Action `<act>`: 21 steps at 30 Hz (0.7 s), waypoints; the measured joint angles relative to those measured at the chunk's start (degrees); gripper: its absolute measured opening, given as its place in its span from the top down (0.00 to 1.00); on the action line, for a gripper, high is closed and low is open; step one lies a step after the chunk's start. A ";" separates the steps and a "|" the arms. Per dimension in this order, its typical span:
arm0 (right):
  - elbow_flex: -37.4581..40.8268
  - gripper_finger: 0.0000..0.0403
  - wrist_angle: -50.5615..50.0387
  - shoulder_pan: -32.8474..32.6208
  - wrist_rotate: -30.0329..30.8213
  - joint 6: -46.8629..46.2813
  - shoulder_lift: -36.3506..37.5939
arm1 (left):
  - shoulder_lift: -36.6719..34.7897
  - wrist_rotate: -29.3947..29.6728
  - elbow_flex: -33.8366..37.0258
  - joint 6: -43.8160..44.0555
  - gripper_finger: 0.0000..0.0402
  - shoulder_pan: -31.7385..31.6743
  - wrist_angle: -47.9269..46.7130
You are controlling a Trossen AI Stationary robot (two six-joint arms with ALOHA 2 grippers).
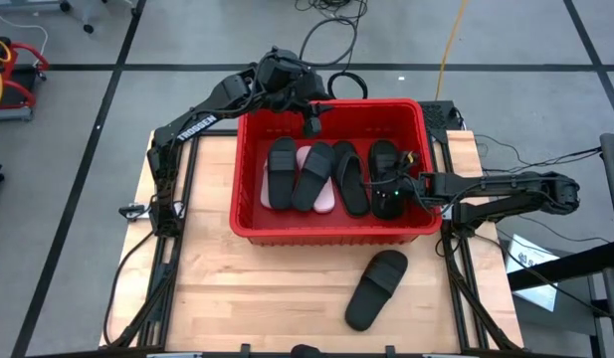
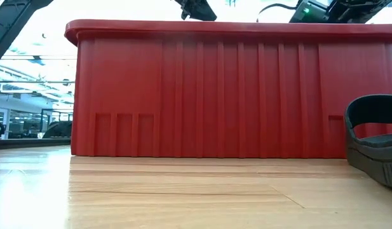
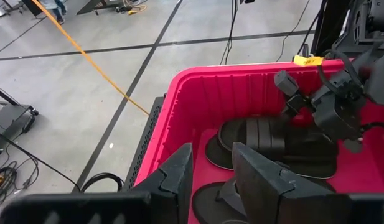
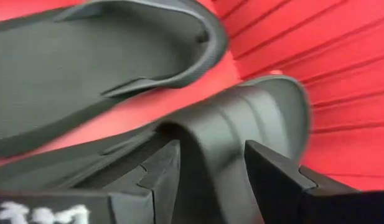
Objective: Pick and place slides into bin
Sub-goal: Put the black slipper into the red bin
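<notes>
Your right gripper [image 1: 394,191] sits low inside the red bin [image 1: 331,231], right of frame centre, fingers spread either side of a black slide's strap [image 4: 210,155], not clamped. Your left gripper [image 1: 311,125] hangs open over the bin's top rim. One black slide [image 1: 375,288] lies on the table [image 1: 247,298], below the bin.

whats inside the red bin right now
Inside the bin: black slides lying side by side over a pink slide, plus the right pincer. Anything beneath them is hidden.
</notes>
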State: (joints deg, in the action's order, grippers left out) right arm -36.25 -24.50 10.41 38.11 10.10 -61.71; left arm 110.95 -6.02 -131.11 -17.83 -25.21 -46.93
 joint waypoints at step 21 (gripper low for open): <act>0.07 0.57 -2.35 0.00 -6.85 -0.46 6.54 | -0.01 0.08 0.00 0.34 0.71 0.00 -0.01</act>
State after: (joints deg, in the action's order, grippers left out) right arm -36.18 -26.85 10.41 31.26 9.64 -55.17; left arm 110.93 -5.94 -131.11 -17.50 -25.21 -46.94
